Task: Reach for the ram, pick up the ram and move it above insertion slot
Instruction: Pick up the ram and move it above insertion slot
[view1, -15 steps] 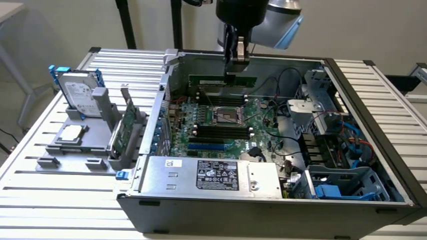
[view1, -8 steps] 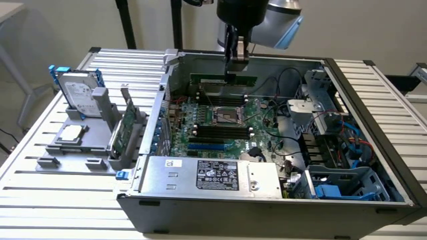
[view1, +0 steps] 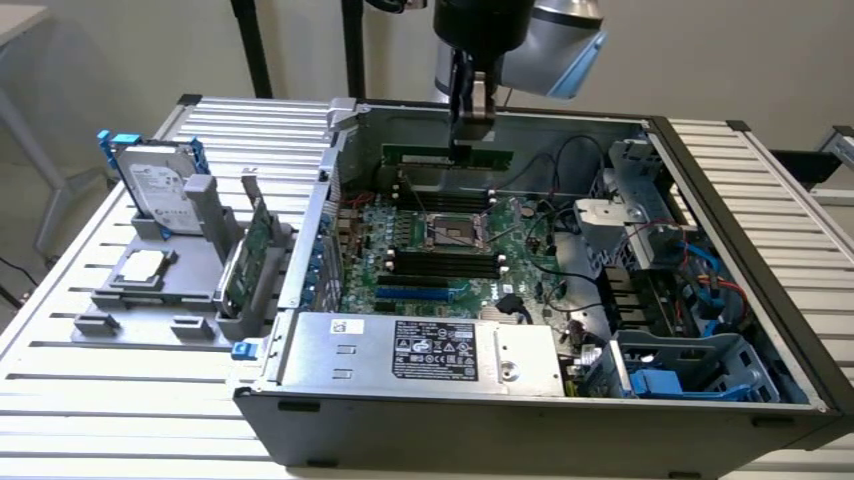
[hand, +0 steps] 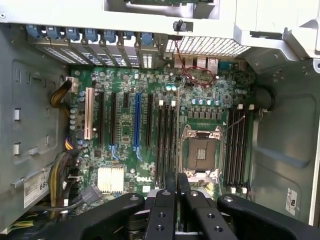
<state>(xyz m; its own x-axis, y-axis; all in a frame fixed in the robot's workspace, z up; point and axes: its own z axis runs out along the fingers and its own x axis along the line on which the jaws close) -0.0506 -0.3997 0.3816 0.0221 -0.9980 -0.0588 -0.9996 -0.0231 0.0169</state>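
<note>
Nearest the camera: in the wrist view, the black gripper (hand: 177, 192) fingers are seen pressed nearly together, with the thin edge of a card pinched between them; most of that card is hidden by the fingers.
Ram: in the exterior view, the ram (view1: 449, 156) is seen as a long green stick held level by its upper edge in the gripper (view1: 470, 138), up in the air over the far part of the motherboard (view1: 441, 240), clear of everything below.
Slots: black memory slots (hand: 166, 142) are seen on both sides of the processor socket (hand: 201, 154); which slot lies straight under the ram cannot be told.
Hidden parts: the arm is cut off by the picture's upper edge in the exterior view; the near part of the board is covered by the power supply (view1: 420, 352).
Edges and room: the computer case (view1: 721, 260) lies open on its side, its walls standing well apart from the ram; cables (view1: 567, 170) run near it on the exterior view's right.
Outside the case: a hard drive (view1: 154, 190) with blue rails and a green card with a bracket (view1: 247, 255) stand upright in a grey holder on the slatted table (view1: 80, 400).
</note>
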